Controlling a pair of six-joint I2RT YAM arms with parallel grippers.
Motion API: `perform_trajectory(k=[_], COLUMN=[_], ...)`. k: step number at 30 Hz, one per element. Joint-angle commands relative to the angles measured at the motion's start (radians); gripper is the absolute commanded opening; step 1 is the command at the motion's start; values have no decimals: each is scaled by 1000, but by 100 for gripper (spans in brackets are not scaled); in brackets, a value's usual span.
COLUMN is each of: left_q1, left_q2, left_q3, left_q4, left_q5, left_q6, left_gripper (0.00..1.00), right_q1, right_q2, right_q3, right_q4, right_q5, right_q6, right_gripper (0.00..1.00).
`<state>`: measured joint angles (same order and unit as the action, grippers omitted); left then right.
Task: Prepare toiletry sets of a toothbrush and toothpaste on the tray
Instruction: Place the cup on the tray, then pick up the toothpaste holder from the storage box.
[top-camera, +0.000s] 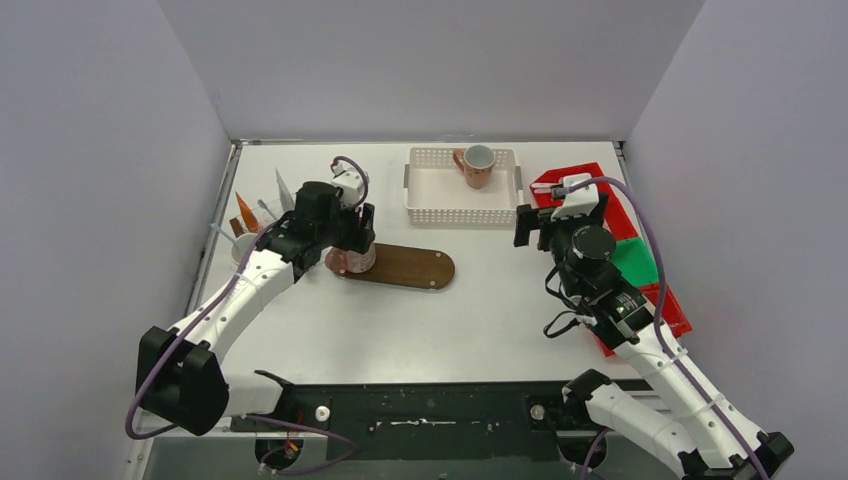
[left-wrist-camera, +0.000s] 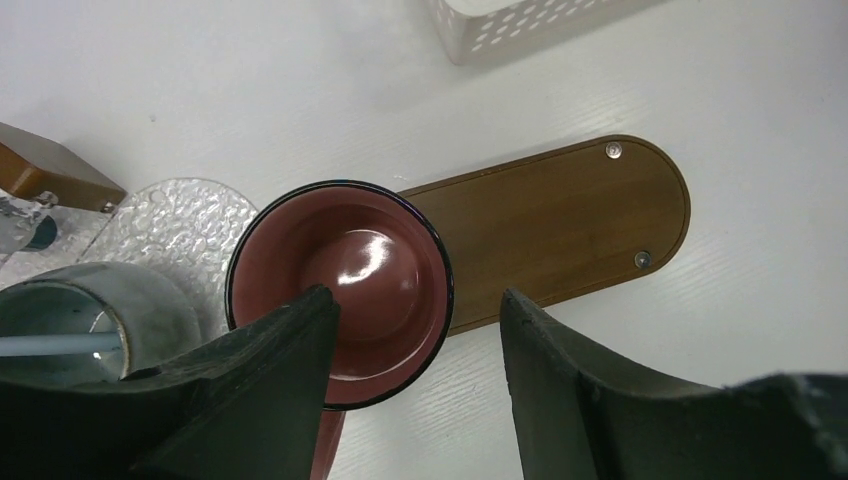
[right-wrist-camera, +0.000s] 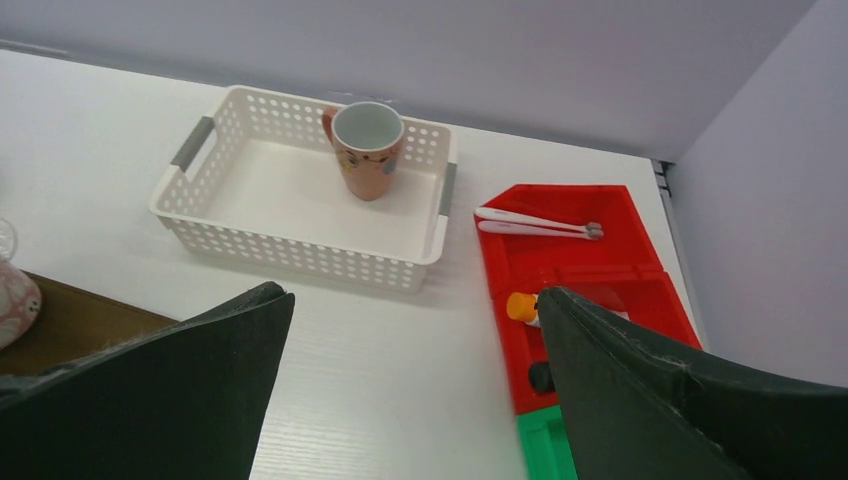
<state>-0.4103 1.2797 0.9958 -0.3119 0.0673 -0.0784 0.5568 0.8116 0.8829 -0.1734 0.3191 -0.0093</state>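
**Mug on the tray: a rim pinch that may slip**

Maroon-glazed mug (left-wrist-camera: 340, 280) stands empty at the left end of the oval wooden tray (left-wrist-camera: 570, 220). Left gripper (left-wrist-camera: 415, 300) straddles its rim, jaws apart and nothing clamped. Glossy ceramic and a curved wall give little purchase — an off-centre squeeze could tilt the mug or skid it off the smooth wood. Right gripper (right-wrist-camera: 412, 295) hangs wide open and empty, well apart from the slim white toothbrushes (right-wrist-camera: 540, 222) in the red plastic bin (right-wrist-camera: 600, 195).

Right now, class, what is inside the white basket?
One pinkish mug stands upright near the back wall of the basket; the floor around it is bare. Its visible interior looks empty, but its own wall hides the very bottom.
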Motion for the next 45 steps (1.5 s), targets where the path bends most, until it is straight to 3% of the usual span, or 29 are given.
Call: perform_trajectory(k=[1,13,28,45], left_q1=[-20,-62,-107,-108], left_q2=[38,144,218,243], left_q3=[61,104,162,186], left_q4=[-51,-83,-113,-129], left_q5=[1,-60,-203,-278], left_q6=[-4,-60,-168,-313], left_gripper=[57,42,12,7], right_q1=[-5,-6,-6,-5], right_q2=[-34,-75,-131,-130], right_q3=[-54,-146,-170,-168], right_q4=[36,123,127,123], right_q5=[127,197,204,209], right_q6=[-34,-46,-42,-30], right_gripper=[100,100,100,100])
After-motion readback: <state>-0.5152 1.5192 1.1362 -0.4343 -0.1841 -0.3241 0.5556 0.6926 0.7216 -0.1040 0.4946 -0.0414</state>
